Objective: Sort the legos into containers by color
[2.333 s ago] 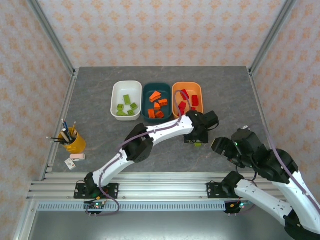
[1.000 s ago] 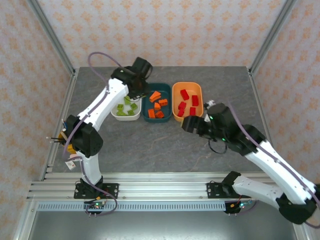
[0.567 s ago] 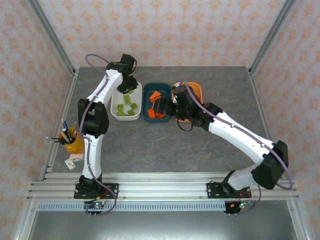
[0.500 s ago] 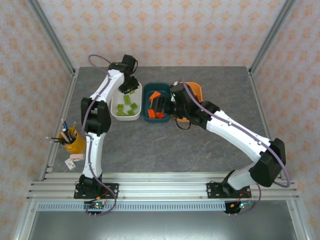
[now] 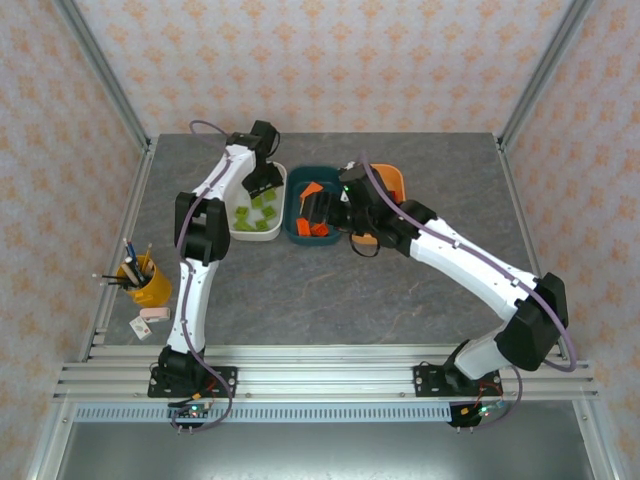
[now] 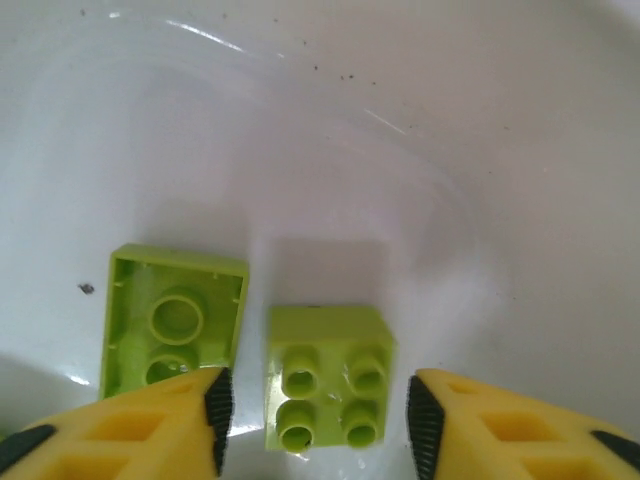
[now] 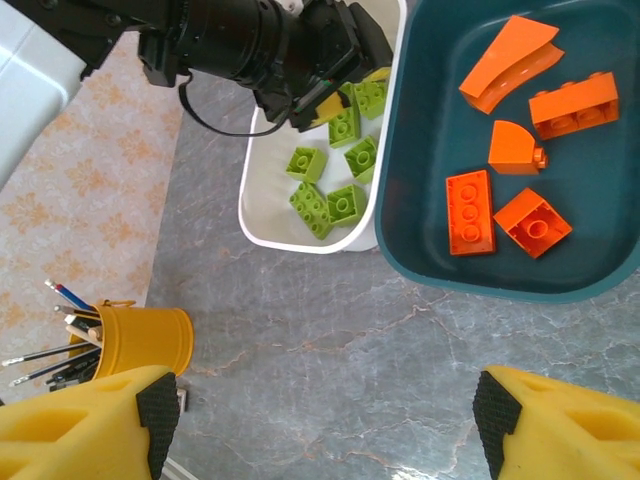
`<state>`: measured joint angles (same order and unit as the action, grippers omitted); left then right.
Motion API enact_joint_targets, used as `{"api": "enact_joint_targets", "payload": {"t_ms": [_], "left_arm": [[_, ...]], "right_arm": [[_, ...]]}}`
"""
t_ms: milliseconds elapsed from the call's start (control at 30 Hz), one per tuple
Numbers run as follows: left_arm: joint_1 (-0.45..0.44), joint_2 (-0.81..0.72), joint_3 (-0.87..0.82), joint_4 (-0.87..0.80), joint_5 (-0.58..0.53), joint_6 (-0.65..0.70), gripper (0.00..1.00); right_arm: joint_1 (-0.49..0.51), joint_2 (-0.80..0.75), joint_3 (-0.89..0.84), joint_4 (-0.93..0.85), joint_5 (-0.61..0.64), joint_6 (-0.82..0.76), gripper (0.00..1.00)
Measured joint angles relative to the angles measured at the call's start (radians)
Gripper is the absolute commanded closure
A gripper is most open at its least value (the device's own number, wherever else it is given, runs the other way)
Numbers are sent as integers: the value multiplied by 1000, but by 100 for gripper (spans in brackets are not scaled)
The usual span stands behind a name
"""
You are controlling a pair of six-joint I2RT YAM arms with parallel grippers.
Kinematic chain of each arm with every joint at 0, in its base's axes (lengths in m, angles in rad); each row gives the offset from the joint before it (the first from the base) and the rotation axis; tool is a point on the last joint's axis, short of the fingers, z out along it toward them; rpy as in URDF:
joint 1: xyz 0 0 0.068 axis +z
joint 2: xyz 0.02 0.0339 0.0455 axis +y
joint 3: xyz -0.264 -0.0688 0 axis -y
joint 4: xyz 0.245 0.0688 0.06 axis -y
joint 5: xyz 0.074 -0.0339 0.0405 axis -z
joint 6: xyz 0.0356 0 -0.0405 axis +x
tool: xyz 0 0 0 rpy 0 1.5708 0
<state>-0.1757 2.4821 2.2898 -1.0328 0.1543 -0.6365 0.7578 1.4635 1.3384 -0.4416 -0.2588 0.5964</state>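
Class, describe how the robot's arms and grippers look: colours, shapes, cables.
Both the left arm and right arm have white tubular links, black joints and a purple cable. The left gripper and right gripper have yellow fingers with black pads.

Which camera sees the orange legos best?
The right wrist camera: five orange legos lie clear and large in the dark teal tub. The top camera shows them small, some behind the right arm. The left wrist camera looks at green legos in the white tub.
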Motion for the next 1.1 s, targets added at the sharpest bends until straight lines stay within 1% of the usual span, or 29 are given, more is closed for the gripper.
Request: {"api": "enact_joint_targets", "payload": {"t_ms": [167, 233, 267, 333, 367, 467, 567, 600, 733, 833, 900, 1000, 1067, 1100], "left_arm": [[2, -52, -19, -9, -5, -10, 27], [0, -138, -68, -9, -13, -13, 22], [-1, -190, -102, -6, -16, -16, 13], [-5, -359, -209, 5, -31, -16, 0], [-6, -431, -256, 12, -36, -25, 0], [-24, -728, -446, 50, -54, -28, 0], [-69, -1014, -662, 77, -65, -34, 0], [-87, -1100, -741, 81, -65, -37, 0], [-132, -1357, -1023, 73, -57, -47, 0], [-132, -1485, -1171, 48, -58, -43, 0], [-132, -1534, -1206, 34, -58, -33, 0], [-132, -1552, -1199, 32, -82, 1, 0], [-132, -1527, -1171, 27, -138, 18, 0], [-132, -1505, -1149, 28, -192, 24, 0]], "right_arm": [[-21, -1, 44, -70, 22, -45, 20], [-34, -8, 71, -109, 48, -76, 19], [-40, -14, 81, -127, 62, -90, 19], [-59, -43, 97, -169, 100, -125, 18], [-67, -58, 100, -185, 114, -138, 17], [-101, -128, 102, -242, 175, -180, 14], [-122, -201, 98, -284, 232, -212, 10], [-122, -230, 89, -293, 247, -217, 0], [-122, -346, -1, -329, 272, -214, 1], [-122, -404, -85, -360, 285, -187, 1], [-122, -425, -133, -376, 298, -169, 1], [-122, -435, -158, -397, 337, -159, 1], [-122, -433, -153, -401, 396, -158, 0], [-121, -422, -137, -418, 452, -149, 0]]}}
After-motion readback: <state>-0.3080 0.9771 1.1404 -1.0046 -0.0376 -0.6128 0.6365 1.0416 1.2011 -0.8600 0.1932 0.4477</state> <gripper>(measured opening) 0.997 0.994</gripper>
